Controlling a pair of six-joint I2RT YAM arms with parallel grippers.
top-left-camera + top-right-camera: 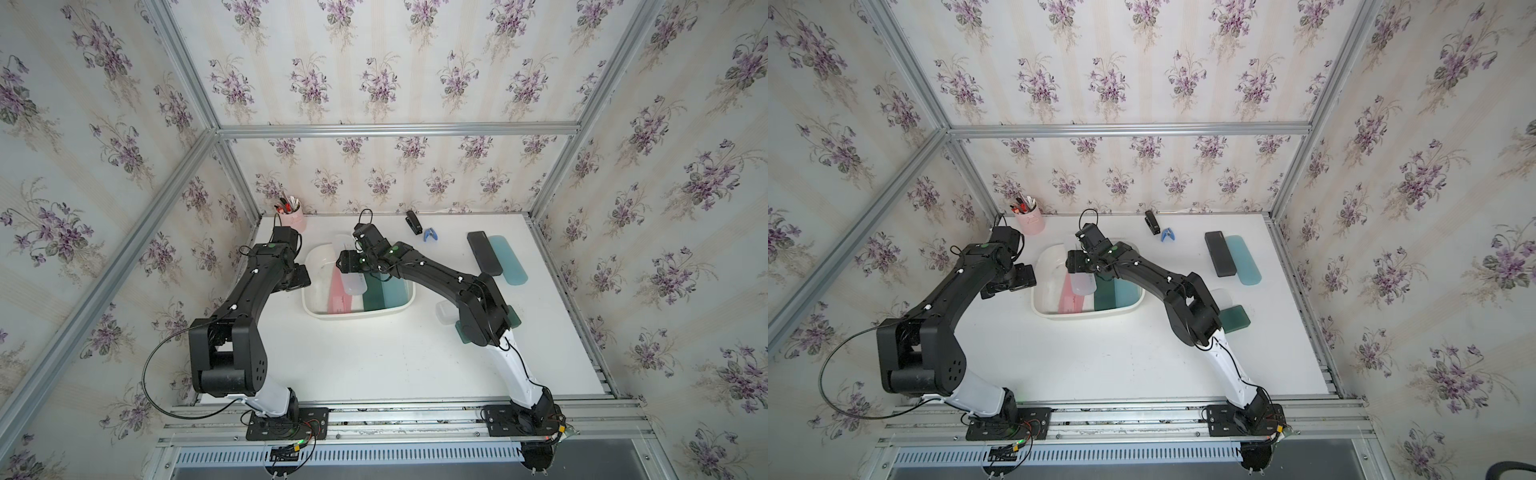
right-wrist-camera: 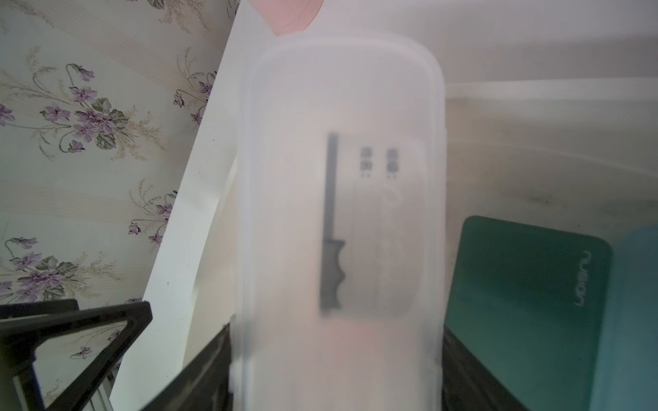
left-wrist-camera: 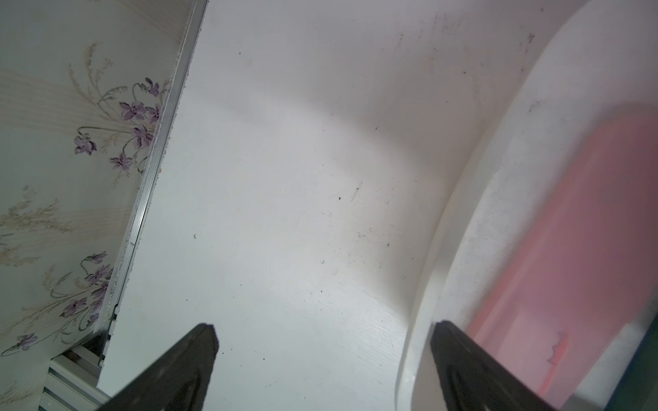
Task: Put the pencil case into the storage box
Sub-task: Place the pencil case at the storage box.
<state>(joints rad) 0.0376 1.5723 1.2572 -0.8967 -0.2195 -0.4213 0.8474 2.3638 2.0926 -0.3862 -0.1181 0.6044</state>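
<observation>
Storage box (image 1: 353,314), white and shallow, lies directly beneath the right pincer (image 2: 336,329) and just beside the left pincer (image 3: 324,329), one of whose fingers overhangs its rim. Inside it, under and beside the right pincer, three cases lie flat side by side: a pink case (image 1: 337,297), a dark green case (image 2: 527,302) and a teal case (image 2: 637,320).

The frosted pencil case (image 2: 338,213) juts forward from the right pincer, whose jaws are clamped across its width near its middle. It hangs over the pink case, its back end sticking out past the box's back rim (whether its far end touches anything below, I cannot tell). I judge it to be light, stiff, smooth-walled plastic, so it may slip or pivot in an end grip. A hold across the narrow width near the middle, as now, is steadier.

The left pincer is spread wide and empty, mostly over bare table (image 3: 285,178).
</observation>
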